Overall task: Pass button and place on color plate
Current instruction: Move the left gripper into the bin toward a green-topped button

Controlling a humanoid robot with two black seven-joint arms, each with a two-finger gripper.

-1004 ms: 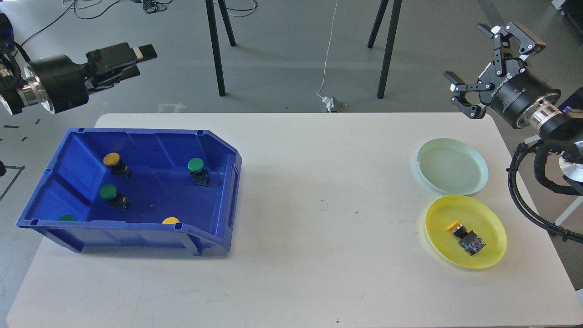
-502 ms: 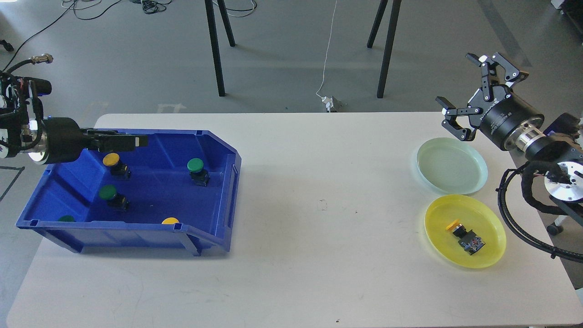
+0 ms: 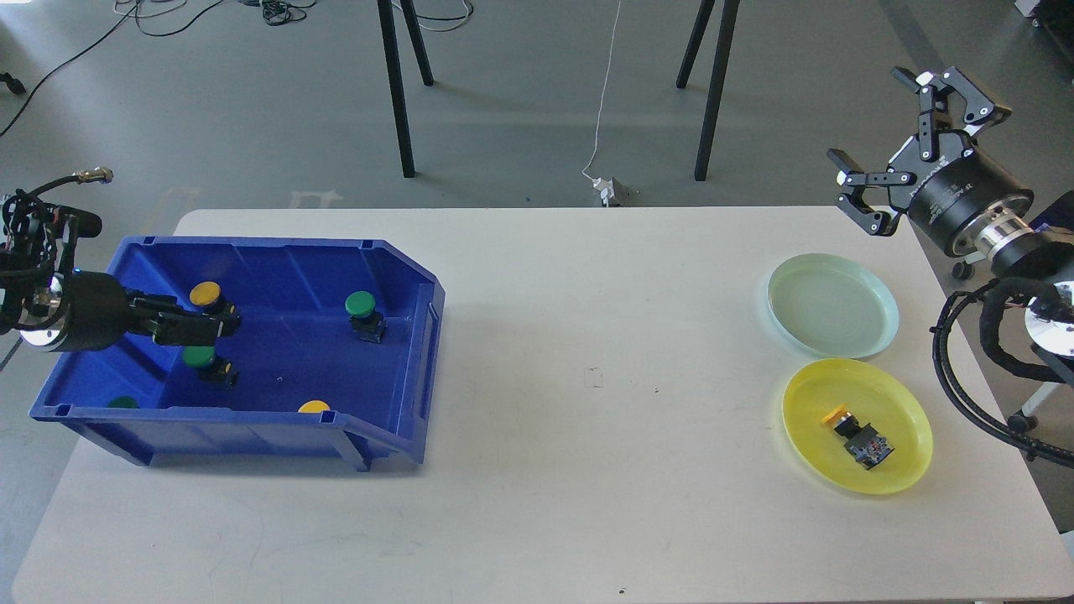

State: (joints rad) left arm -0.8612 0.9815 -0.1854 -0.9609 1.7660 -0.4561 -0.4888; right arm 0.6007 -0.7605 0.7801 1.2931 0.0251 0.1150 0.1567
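Note:
A blue bin [image 3: 294, 258] on the table's left holds several buttons: a yellow one [image 3: 205, 294], a green one [image 3: 361, 304], a green one [image 3: 199, 356], and a green one [image 3: 123, 402] and a yellow one [image 3: 315, 407] half hidden by the front wall. My left gripper [image 3: 216, 324] is about level with the bin's rim, above and between the yellow and green buttons at the left; its fingers are dark and cannot be told apart. A yellow plate [image 3: 805, 394] at the right holds a yellow button [image 3: 856, 432]. A pale green plate [image 3: 833, 304] is empty. My right gripper [image 3: 866, 115] is open and empty, above the table's far right corner.
The white table [image 3: 587, 470] ends close behind both plates on the right. Black stand legs [image 3: 398, 92] and a cable stand on the floor beyond the table's far edge.
My left gripper has come down from above the bin's back wall to about the height of the bin's rim, near the yellow button. My right gripper dipped toward the pale green plate, then rose back up to the right.

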